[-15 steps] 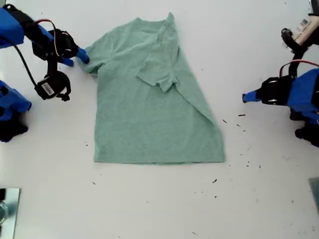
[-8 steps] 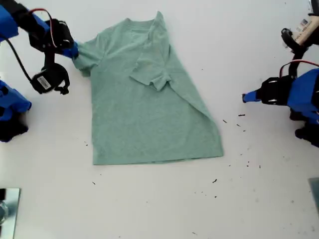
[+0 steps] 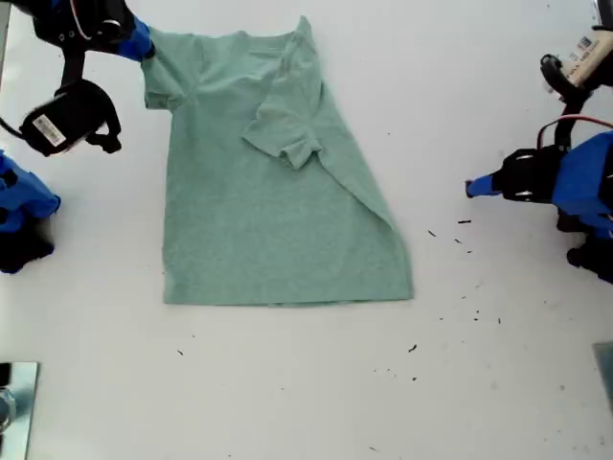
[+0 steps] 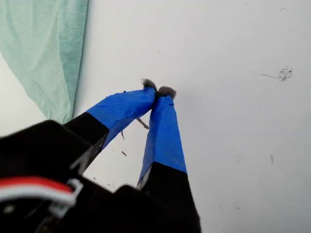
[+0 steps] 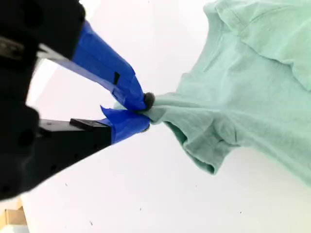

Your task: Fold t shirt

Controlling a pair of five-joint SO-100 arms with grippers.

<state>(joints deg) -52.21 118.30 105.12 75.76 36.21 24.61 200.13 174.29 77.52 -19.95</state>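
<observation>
The pale green t shirt point(image 3: 259, 211) lies flat on the white table, collar toward the far edge. One sleeve point(image 3: 283, 125) is folded in over its chest. My second gripper point(image 3: 144, 46) is at the exterior view's top left, shut on the other sleeve point(image 5: 204, 131), which is pulled taut from the blue fingertips point(image 5: 138, 99). My first gripper point(image 3: 471, 188) rests at the exterior view's right, apart from the shirt. In the first wrist view that gripper point(image 4: 158, 91) is shut on nothing, and only a corner of the t shirt point(image 4: 43, 48) shows.
Small dark specks point(image 3: 465, 240) are scattered on the table at the exterior view's lower right. A metallic object point(image 3: 14, 402) sits at the exterior view's bottom left corner. Blue arm bases stand at both side edges point(image 3: 19, 211) point(image 3: 589, 192).
My second gripper has moved up and toward the exterior view's left with the sleeve, dragging the whole shirt that way and stretching the sleeve out. The first arm has not moved.
</observation>
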